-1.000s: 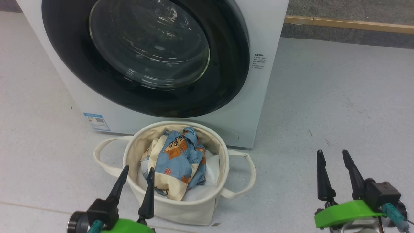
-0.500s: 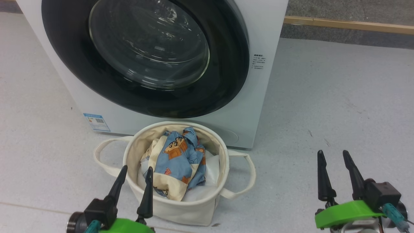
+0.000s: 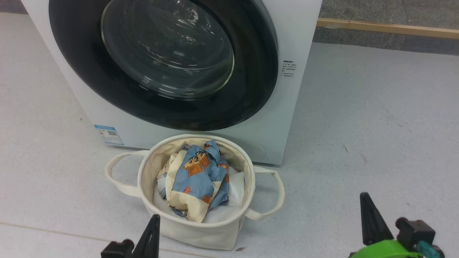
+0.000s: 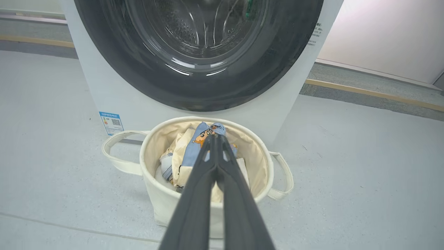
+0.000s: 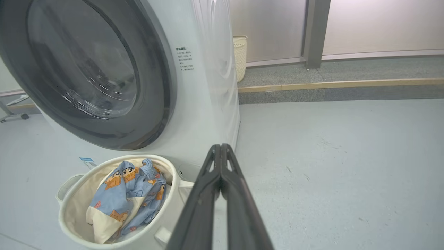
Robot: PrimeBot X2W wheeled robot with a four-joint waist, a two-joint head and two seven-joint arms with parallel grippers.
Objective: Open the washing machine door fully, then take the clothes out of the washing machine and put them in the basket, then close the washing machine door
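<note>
Door shut, clothes in the basket, both grippers pinched closed!
The washing machine door [image 3: 165, 53] sits flush in the white front of the washing machine [image 3: 297, 43]. Right in front of it, on the grey floor [image 3: 358, 107], the basket [image 3: 252, 179] stands upright, with the clothes [image 3: 197, 175] bunched inside on white stuffing [image 3: 235, 188]. The left gripper [image 4: 215, 139], fingers pressed together and empty, hangs on the basket's near side, pointing across it. The right gripper [image 5: 219, 147], likewise together and empty, hangs over bare floor to the basket's right.

Illegible small print [image 3: 288, 68] and blue QR-code sticker [image 4: 111, 122] on the washing machine [image 3: 301, 28] front
</note>
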